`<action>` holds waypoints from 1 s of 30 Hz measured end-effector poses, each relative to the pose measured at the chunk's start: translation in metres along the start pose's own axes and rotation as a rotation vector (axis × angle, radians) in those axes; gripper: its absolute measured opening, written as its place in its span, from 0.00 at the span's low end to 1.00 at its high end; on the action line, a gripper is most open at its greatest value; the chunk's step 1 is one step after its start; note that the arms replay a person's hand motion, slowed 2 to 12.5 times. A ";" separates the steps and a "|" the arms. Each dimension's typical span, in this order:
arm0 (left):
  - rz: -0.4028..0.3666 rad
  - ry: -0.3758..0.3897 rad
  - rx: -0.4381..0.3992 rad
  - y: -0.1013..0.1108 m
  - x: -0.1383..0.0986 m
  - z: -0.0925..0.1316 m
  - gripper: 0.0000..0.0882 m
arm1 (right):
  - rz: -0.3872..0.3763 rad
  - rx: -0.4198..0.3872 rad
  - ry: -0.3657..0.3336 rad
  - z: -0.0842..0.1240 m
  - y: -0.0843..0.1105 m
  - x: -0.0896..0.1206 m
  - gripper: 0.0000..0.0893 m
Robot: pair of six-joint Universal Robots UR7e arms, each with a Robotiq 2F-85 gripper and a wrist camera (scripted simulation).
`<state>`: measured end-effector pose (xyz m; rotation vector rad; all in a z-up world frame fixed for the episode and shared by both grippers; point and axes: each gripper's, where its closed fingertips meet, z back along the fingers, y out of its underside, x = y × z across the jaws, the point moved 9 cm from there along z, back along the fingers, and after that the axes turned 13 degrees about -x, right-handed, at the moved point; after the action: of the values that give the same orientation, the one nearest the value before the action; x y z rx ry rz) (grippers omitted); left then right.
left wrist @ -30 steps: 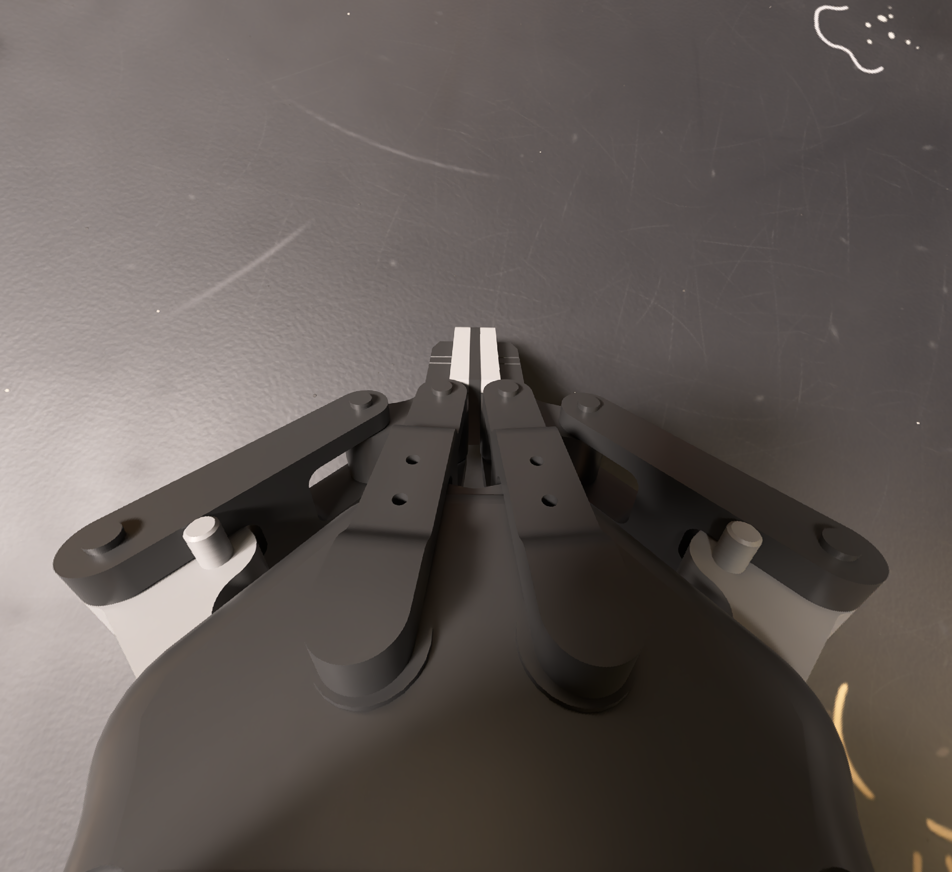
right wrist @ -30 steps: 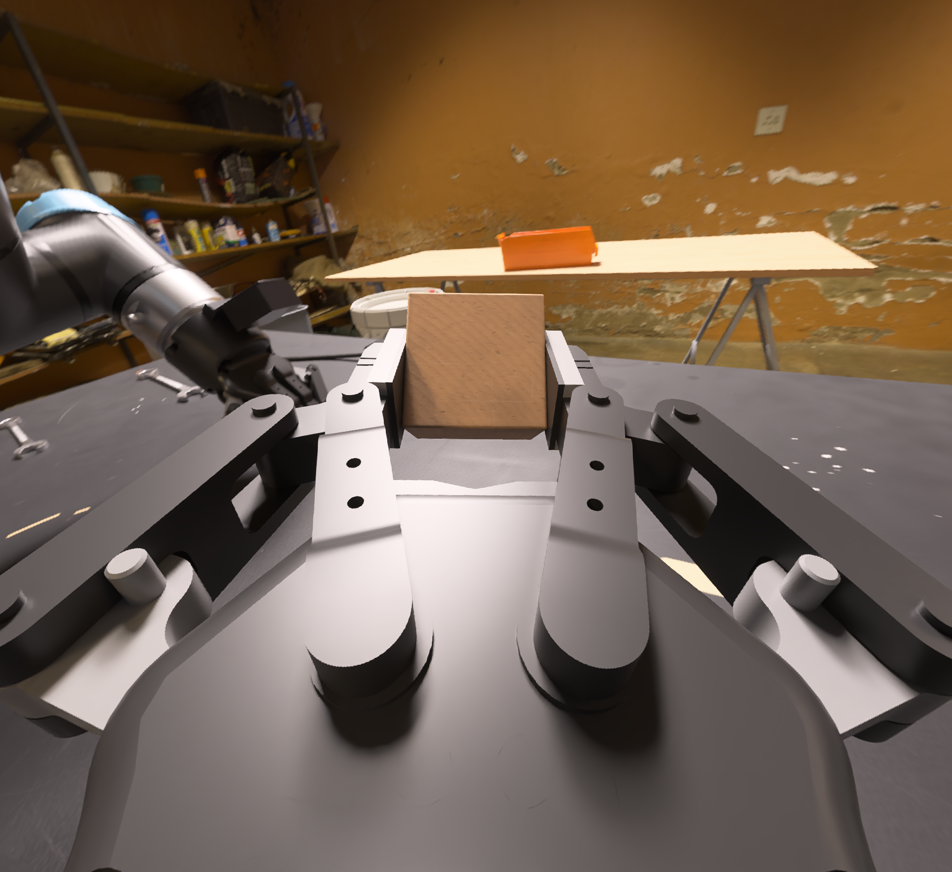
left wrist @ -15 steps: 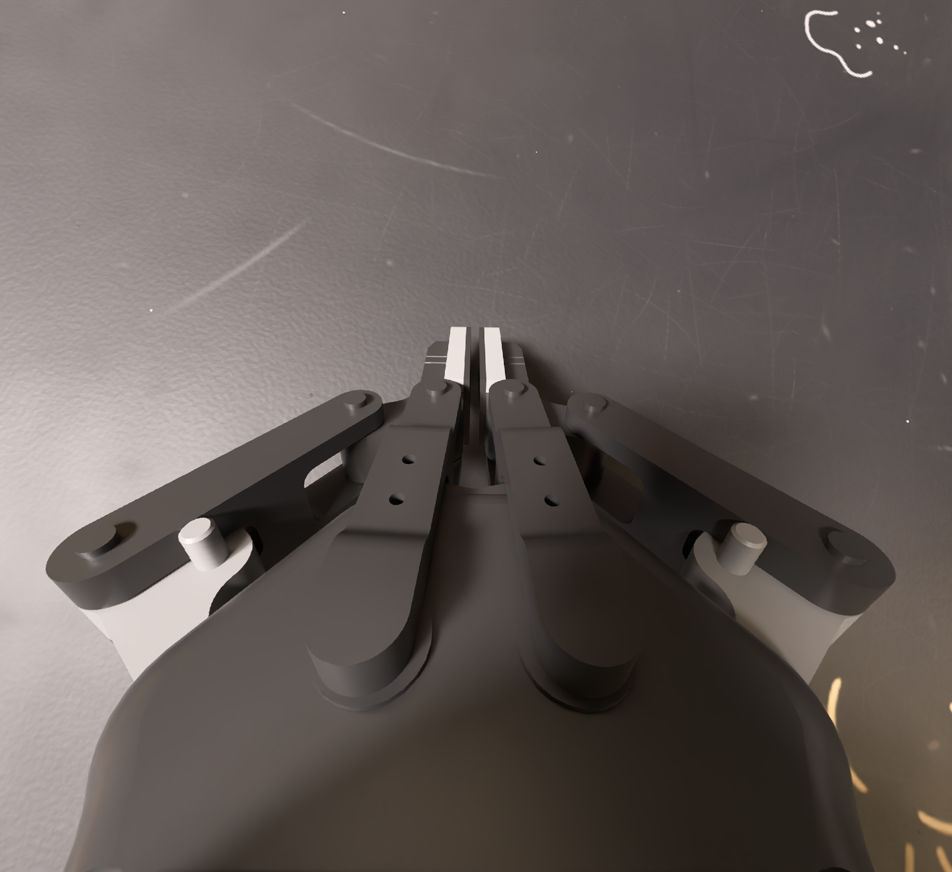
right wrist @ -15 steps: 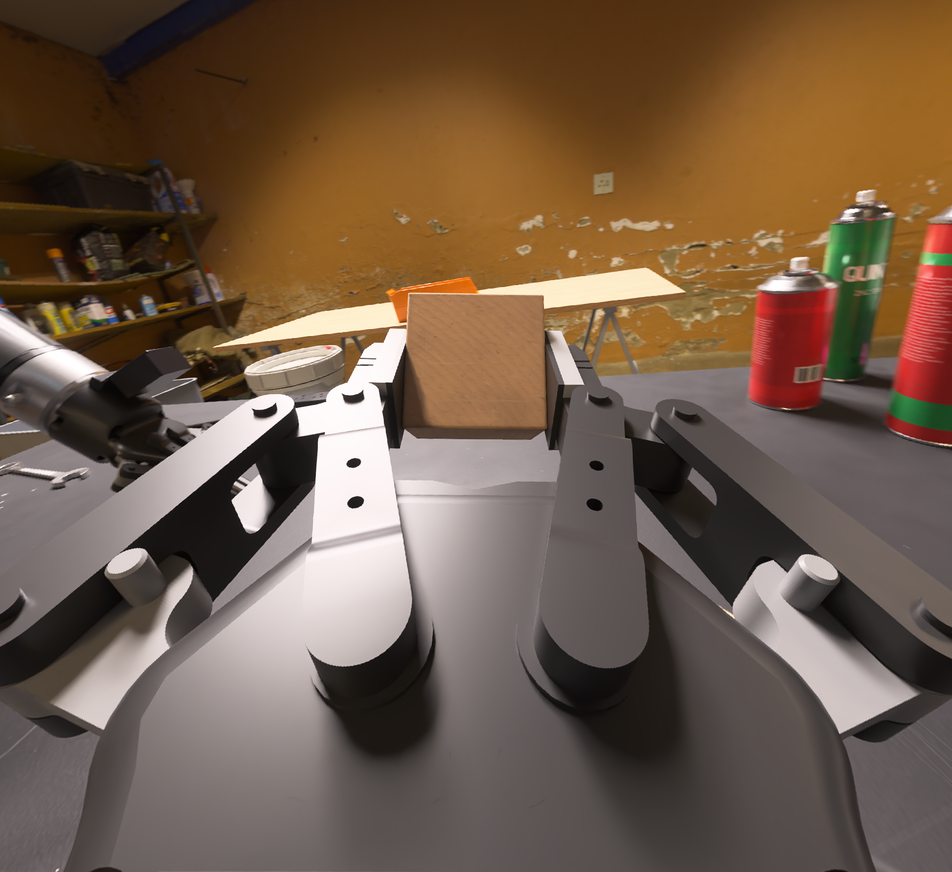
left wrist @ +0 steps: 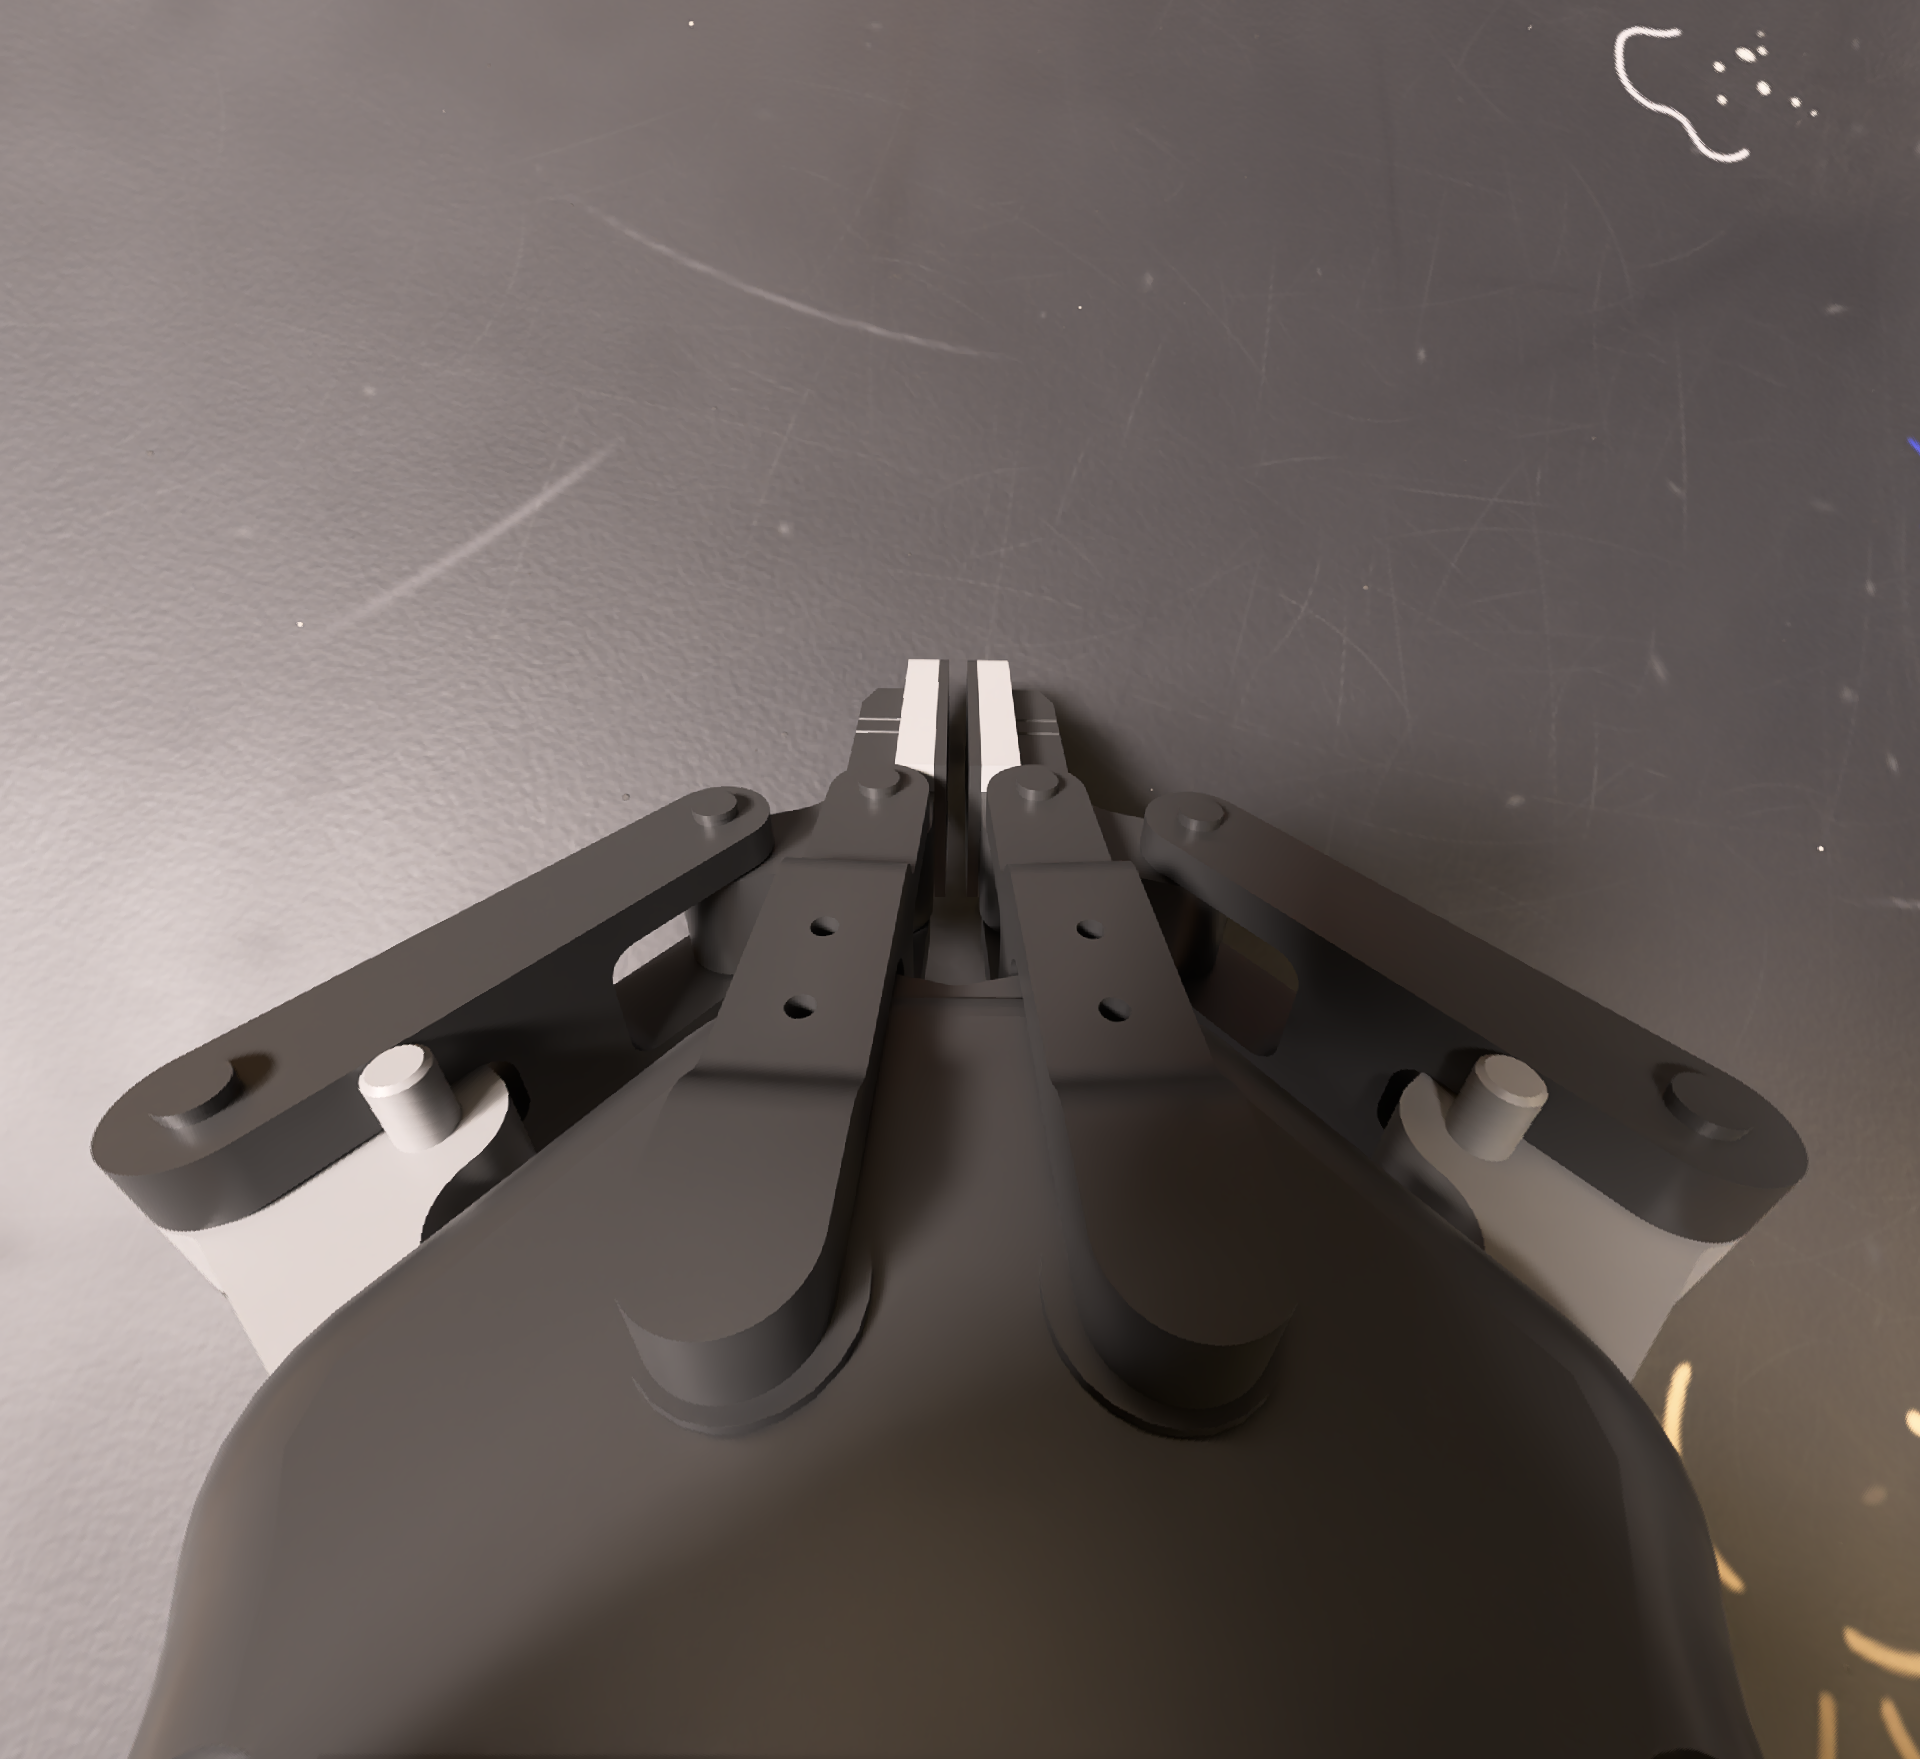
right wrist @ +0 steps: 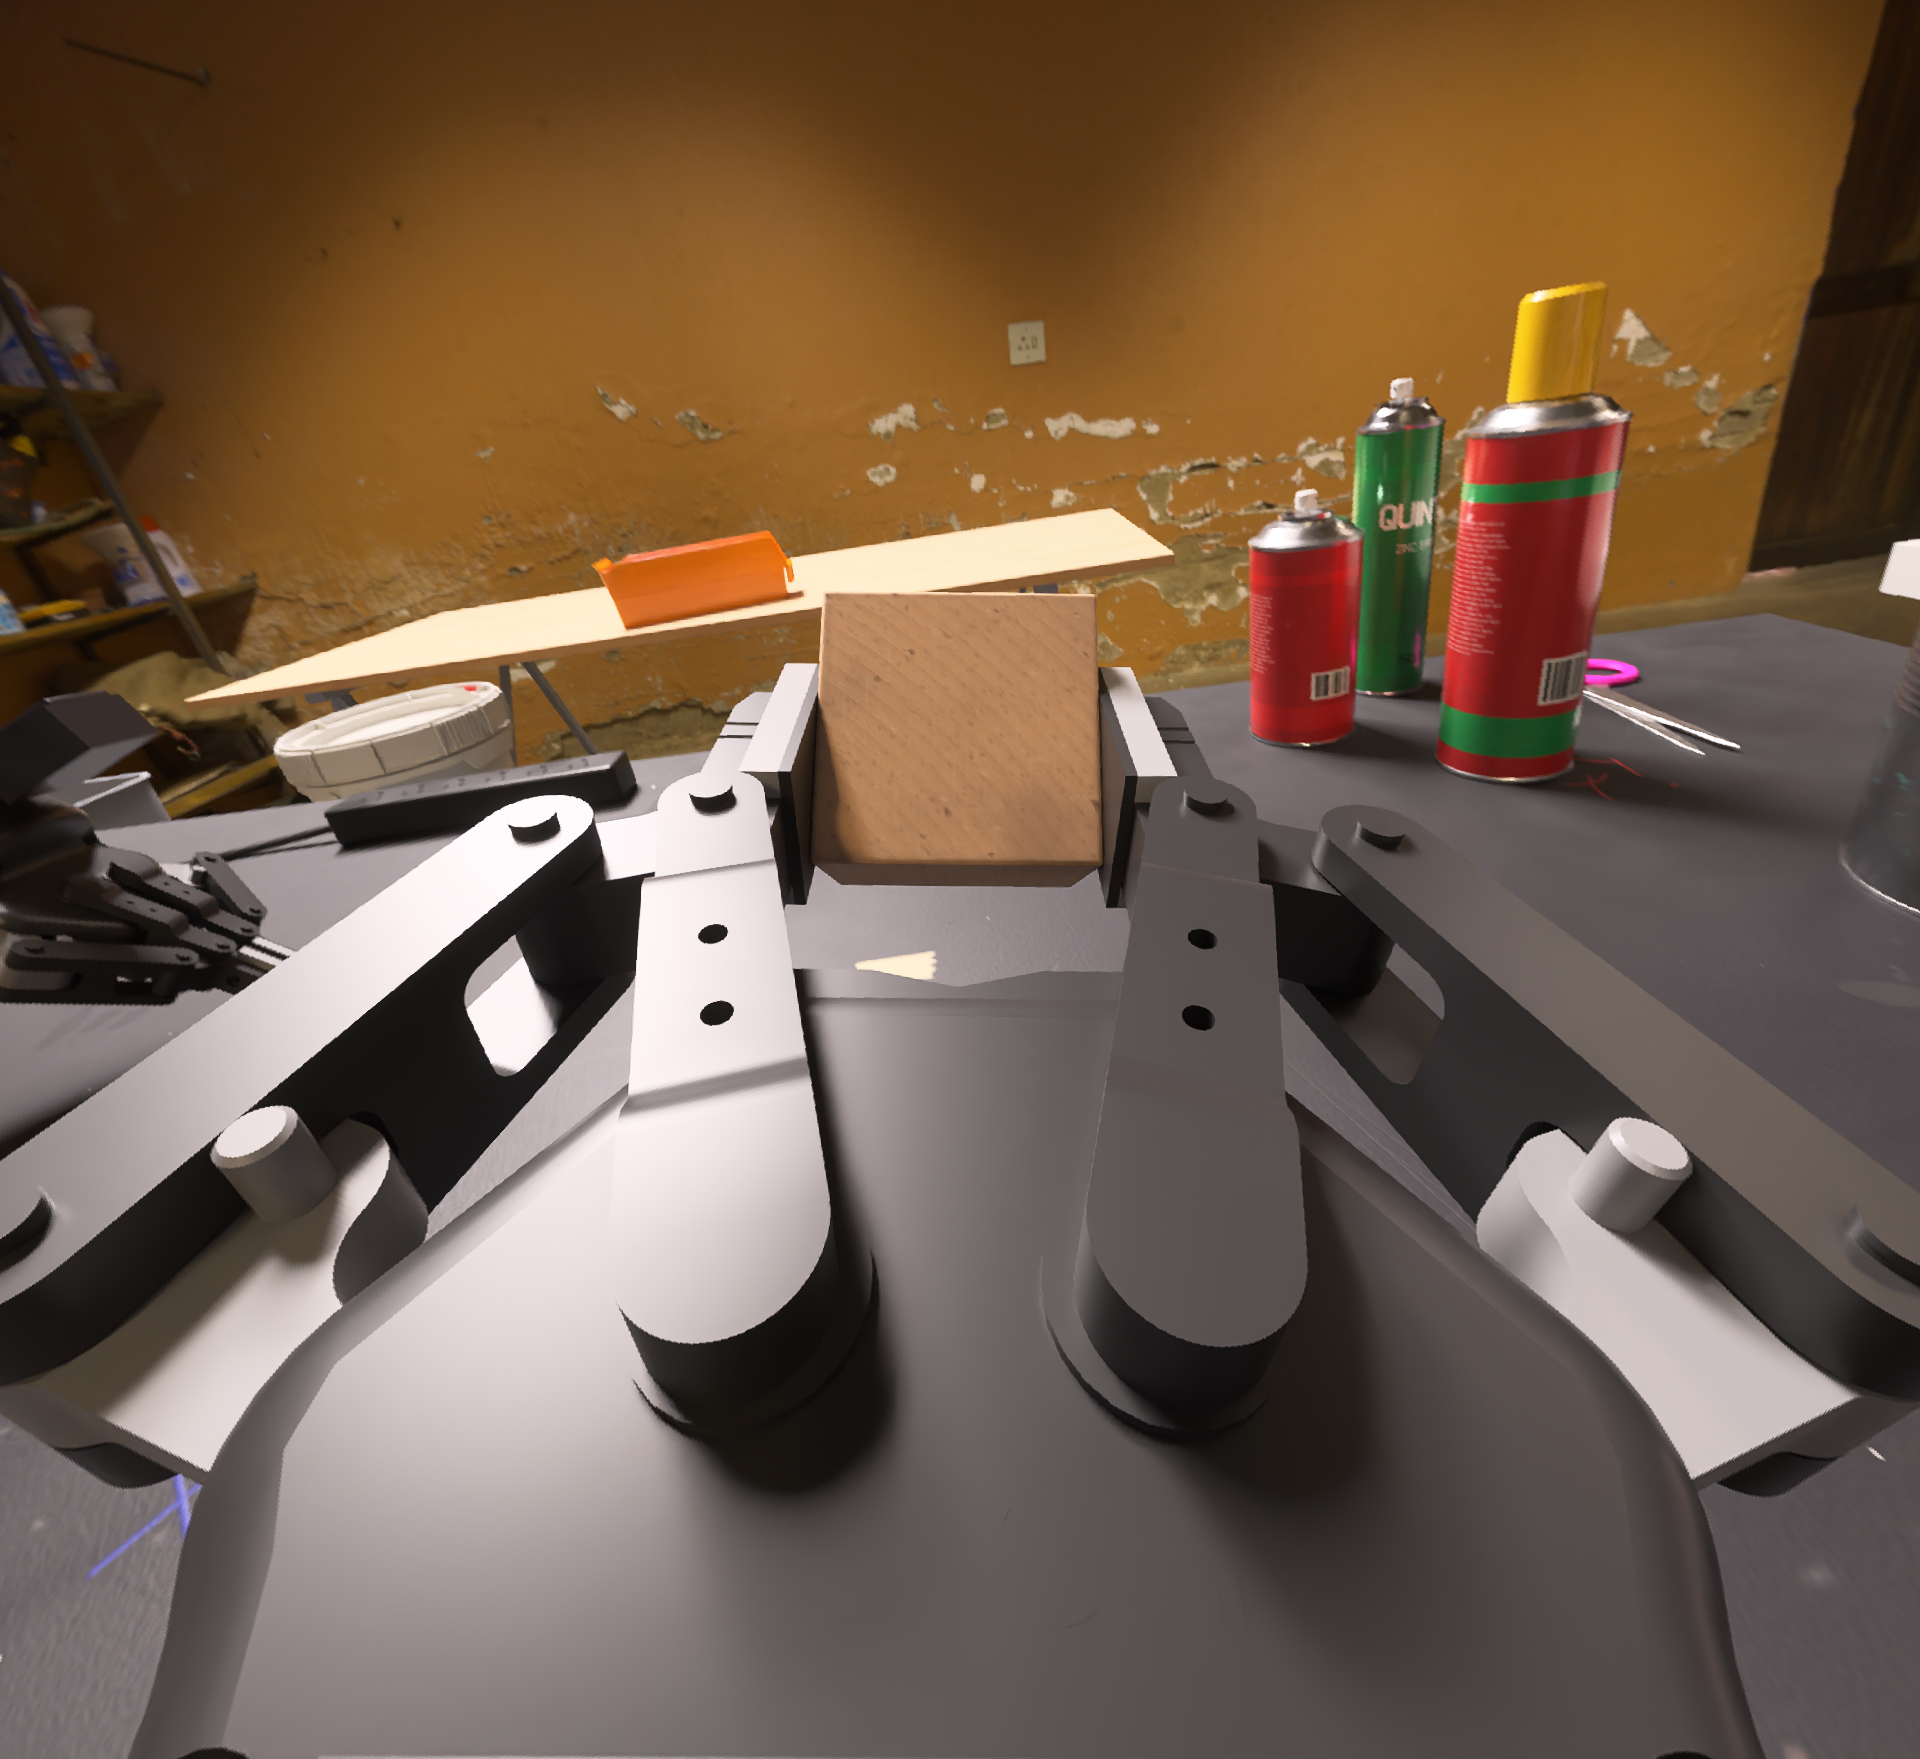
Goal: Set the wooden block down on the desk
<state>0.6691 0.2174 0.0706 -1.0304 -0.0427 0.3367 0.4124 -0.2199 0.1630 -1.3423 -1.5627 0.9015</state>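
Note:
My right gripper [right wrist: 956, 722] is shut on a light wooden block [right wrist: 956, 738], held between its two pads above the dark grey desk [right wrist: 1558, 888]. The block's underside is hidden, so I cannot tell how high it hangs. My left gripper [left wrist: 957, 707] is shut and empty, with only a thin slit between its white pads [left wrist: 922, 710]. It points down at the scratched desk top [left wrist: 727, 359]. The left gripper also shows at the left edge of the right wrist view [right wrist: 135, 920], low over the desk.
Three spray cans stand on the desk at the right: small red [right wrist: 1304, 629], green [right wrist: 1397, 556], tall red with yellow cap [right wrist: 1527, 566]. Scissors with pink handles [right wrist: 1642, 712] lie behind them. A clear container [right wrist: 1891, 805] is at the right edge. A black bar [right wrist: 478, 795] lies far left.
The right gripper has swung to the right with the block: the spray cans have come further into view and the left arm has slid to the frame's left edge. The left gripper barely moved.

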 end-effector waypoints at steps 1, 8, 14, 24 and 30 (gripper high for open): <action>0.001 0.000 0.000 0.000 0.000 0.000 0.03 | 0.005 0.012 0.006 0.002 0.000 -0.001 0.47; 0.006 0.003 -0.001 0.000 0.000 0.000 0.03 | 0.032 0.135 0.048 0.016 0.000 -0.011 0.47; 0.008 0.004 -0.002 0.000 0.001 0.000 0.03 | 0.028 0.290 0.082 0.027 0.006 -0.019 0.47; 0.009 0.004 -0.002 0.000 0.001 0.000 0.03 | 0.015 0.521 0.109 0.040 0.016 -0.026 0.47; 0.010 0.004 -0.003 0.000 0.001 0.000 0.03 | 0.026 0.614 0.131 0.044 0.021 -0.029 0.47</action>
<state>0.6701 0.2182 0.0705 -1.0341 -0.0346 0.3437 0.3805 -0.2448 0.1228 -0.9537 -1.0445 1.1640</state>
